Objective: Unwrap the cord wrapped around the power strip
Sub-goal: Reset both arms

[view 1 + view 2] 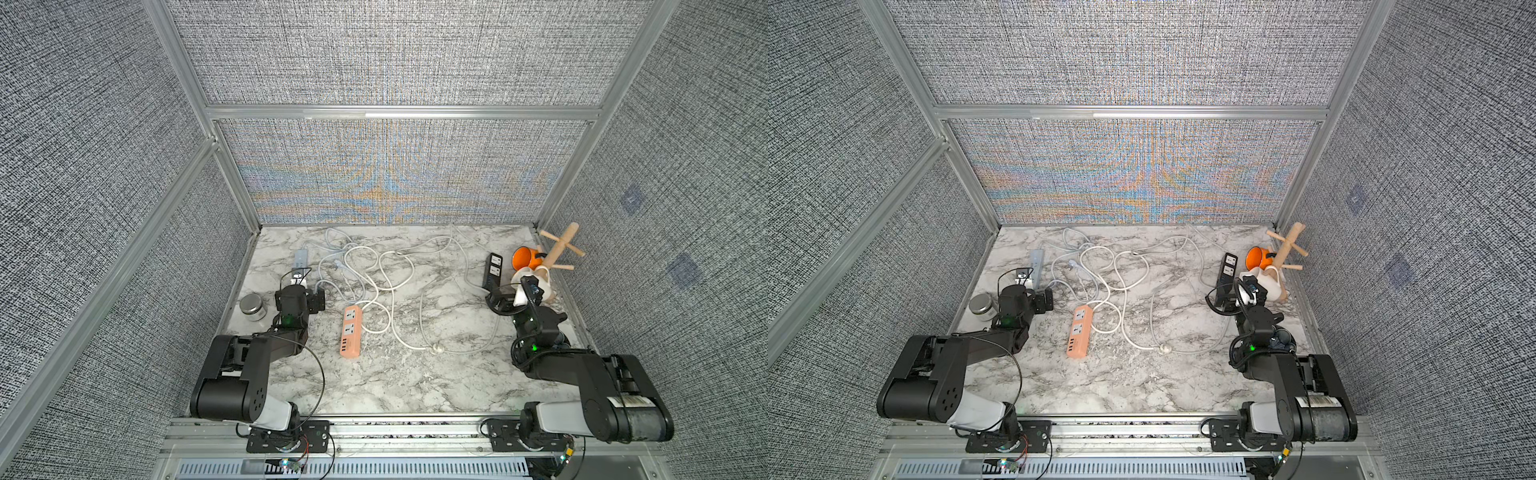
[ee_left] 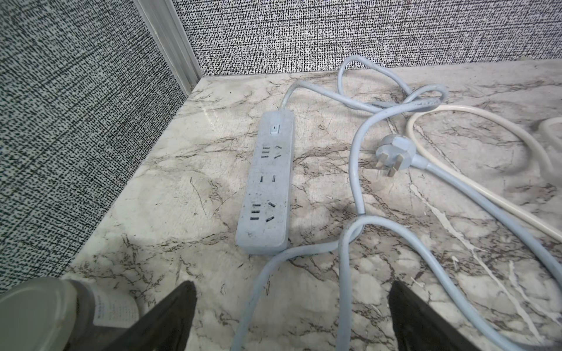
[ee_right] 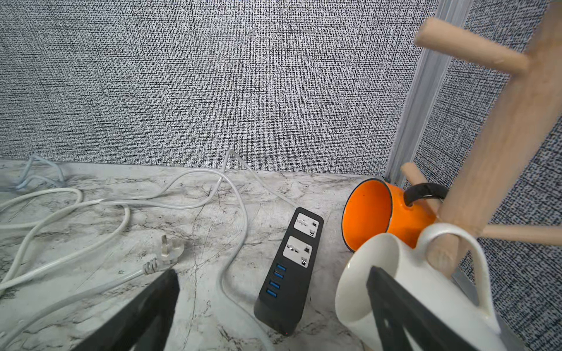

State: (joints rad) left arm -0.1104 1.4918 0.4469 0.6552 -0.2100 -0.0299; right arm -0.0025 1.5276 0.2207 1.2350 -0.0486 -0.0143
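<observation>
1. Cords (image 2: 356, 170) sprawl loose over the far table. None visibly wraps the blue strip (image 2: 267, 182) far left, orange strip (image 1: 351, 332) centre, or black strip (image 3: 292, 267) right.
2. Left gripper (image 2: 292, 307) and right gripper (image 3: 270, 301) both gape, empty.
3. Risk: tugging crossed loops may knot them, and the right gripper could bump the white mug (image 3: 401, 252).

A robot laboratory cell: grey woven panels (image 1: 395, 54) in an aluminium frame (image 1: 399, 112) enclose the marble-pattern table (image 1: 395, 386), and the left arm (image 1: 245, 374) and the right arm (image 1: 598, 382) are bolted to a rail (image 1: 415, 428) at its near edge.
</observation>
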